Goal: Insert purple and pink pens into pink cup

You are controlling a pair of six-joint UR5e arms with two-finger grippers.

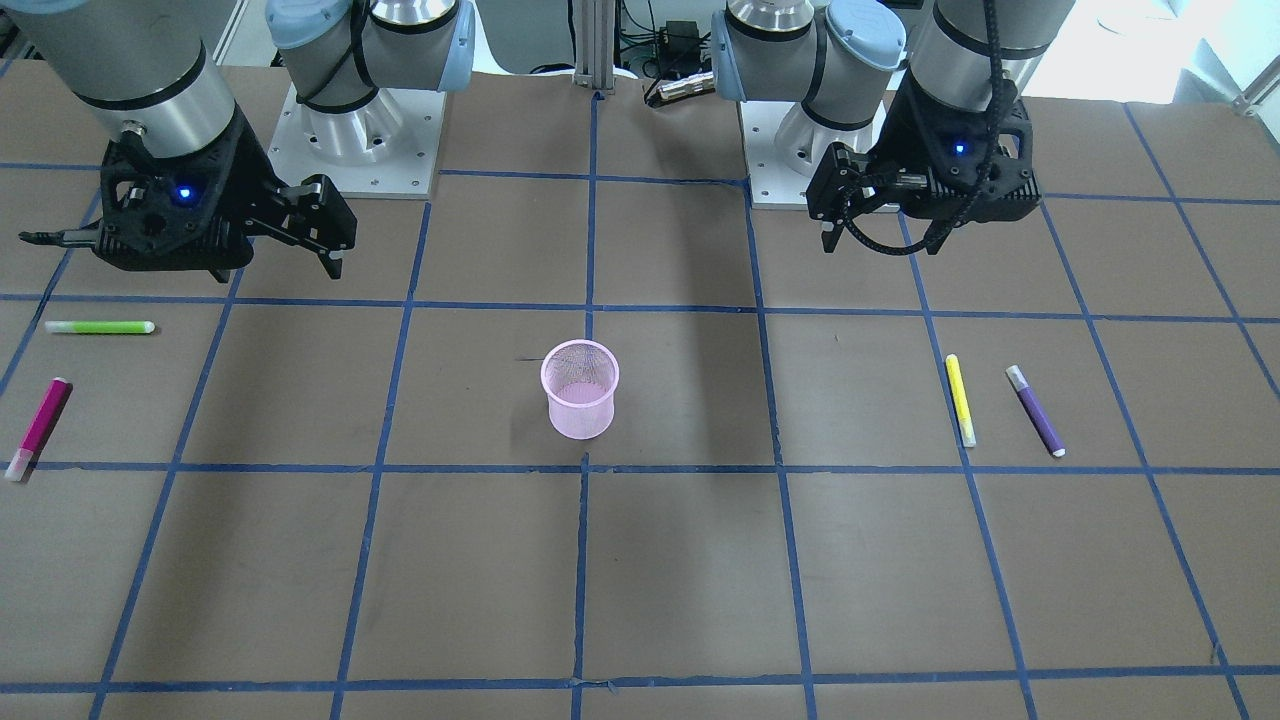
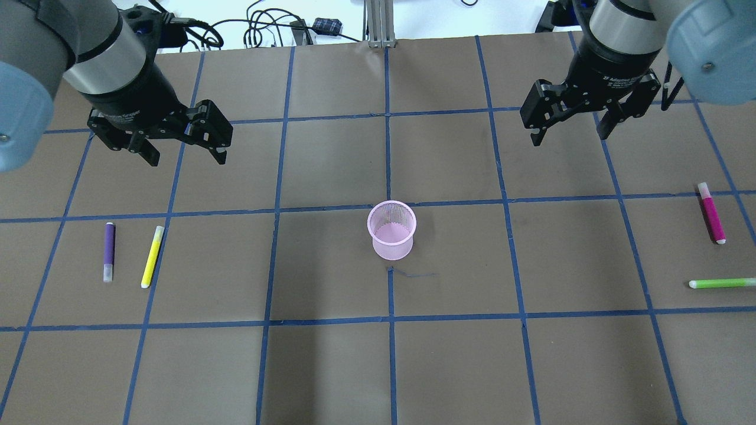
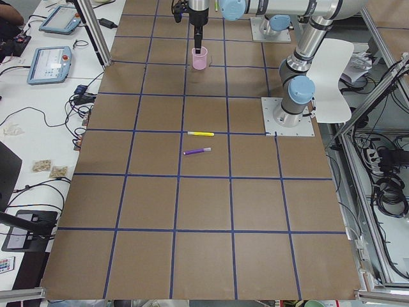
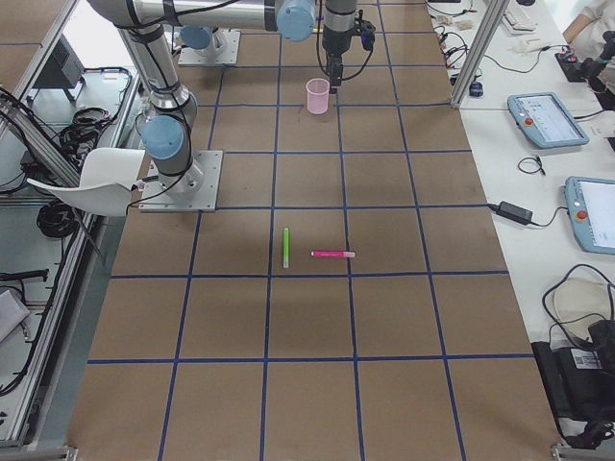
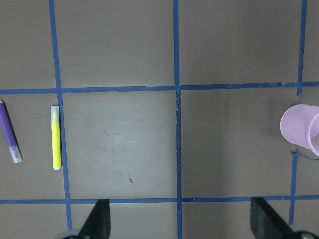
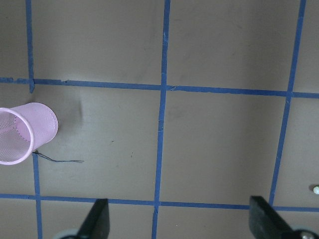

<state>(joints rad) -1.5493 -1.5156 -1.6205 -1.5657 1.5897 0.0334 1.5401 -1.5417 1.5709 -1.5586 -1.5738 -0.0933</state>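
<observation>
The pink mesh cup point(image 2: 391, 230) stands upright and empty at the table's middle. The purple pen point(image 2: 109, 251) lies flat on the left side, next to a yellow pen point(image 2: 152, 256). The pink pen point(image 2: 711, 212) lies flat at the far right. My left gripper point(image 2: 186, 154) is open and empty, hovering above the table behind the purple pen. My right gripper point(image 2: 569, 139) is open and empty, hovering behind and left of the pink pen. The left wrist view shows the purple pen point(image 5: 10, 132) and the cup point(image 5: 301, 129) at its edges.
A green pen point(image 2: 722, 283) lies near the pink pen at the right edge. The brown table point(image 2: 331, 366) carries a blue tape grid. Cables and a post sit beyond the far edge.
</observation>
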